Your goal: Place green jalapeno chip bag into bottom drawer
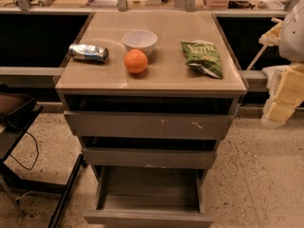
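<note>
Camera view. The bag (203,57) lay flat on the cabinet top (166,80), at its right side, close to the right edge. It was well apart from the orange (136,61), bowl (140,41) and can (89,52).

The bottom drawer (149,191) stood pulled out toward the near side. The gripper (281,99) hung at the far right of the scene, off the cabinet. It was fully open, and I saw nothing in its hold.

Risks, as judged:
- The foil could slip or crumple out of a pinch (thin, slick).
- A sideways nudge could push the bag off the right edge.
- On the way down, the bag could catch on the upper drawers (147,126) (both fronts jut out).
- A release too near the drawer's front could miss the tray.
</note>
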`<action>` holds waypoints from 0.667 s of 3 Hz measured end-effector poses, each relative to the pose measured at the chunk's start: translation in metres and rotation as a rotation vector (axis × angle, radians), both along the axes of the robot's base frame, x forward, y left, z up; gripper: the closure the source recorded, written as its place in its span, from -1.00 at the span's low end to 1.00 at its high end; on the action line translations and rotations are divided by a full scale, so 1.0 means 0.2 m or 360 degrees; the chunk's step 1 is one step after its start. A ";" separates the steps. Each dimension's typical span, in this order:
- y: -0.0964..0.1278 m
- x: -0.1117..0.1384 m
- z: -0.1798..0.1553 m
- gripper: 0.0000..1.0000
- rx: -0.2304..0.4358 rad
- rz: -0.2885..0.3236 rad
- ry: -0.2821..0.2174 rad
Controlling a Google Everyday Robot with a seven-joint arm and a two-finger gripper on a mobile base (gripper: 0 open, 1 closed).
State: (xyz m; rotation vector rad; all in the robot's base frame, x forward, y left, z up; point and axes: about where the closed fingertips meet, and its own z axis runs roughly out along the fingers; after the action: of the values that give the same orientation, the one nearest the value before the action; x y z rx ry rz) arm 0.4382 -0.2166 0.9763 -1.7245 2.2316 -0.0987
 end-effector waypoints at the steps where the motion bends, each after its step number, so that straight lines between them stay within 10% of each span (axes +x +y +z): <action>1: 0.00 0.00 0.00 -1.00 0.0000 0.0000 0.0000; 2: 0.01 0.07 0.03 -1.00 -0.0006 0.0012 -0.0034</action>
State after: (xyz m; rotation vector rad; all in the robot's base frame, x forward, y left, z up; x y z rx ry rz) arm 0.4523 -0.2154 0.9825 -1.7255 2.2111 -0.1193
